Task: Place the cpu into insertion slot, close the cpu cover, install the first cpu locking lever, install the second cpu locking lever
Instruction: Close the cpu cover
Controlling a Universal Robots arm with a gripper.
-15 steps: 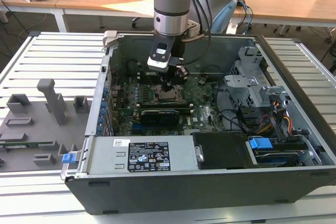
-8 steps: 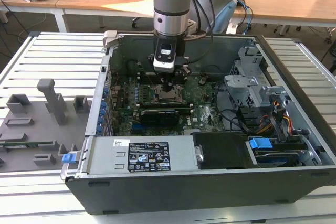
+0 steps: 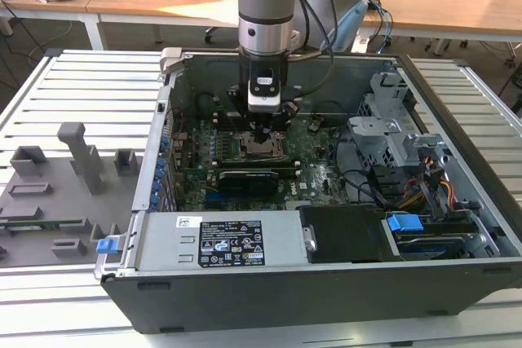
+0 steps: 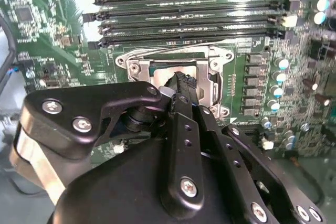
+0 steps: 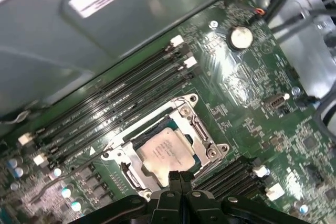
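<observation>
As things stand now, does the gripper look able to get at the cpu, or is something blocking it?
Probably yes. In the first wrist view the gripper hangs close over the cpu, which lies in the insertion slot with nothing between them.

The exterior view looks steeply down into the open computer case from afar; both wrist views hover close over the green board, sharing the insertion slot.

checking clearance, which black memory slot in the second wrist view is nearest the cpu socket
The memory slot right beside the insertion slot; the others lie farther off beyond it.
</observation>
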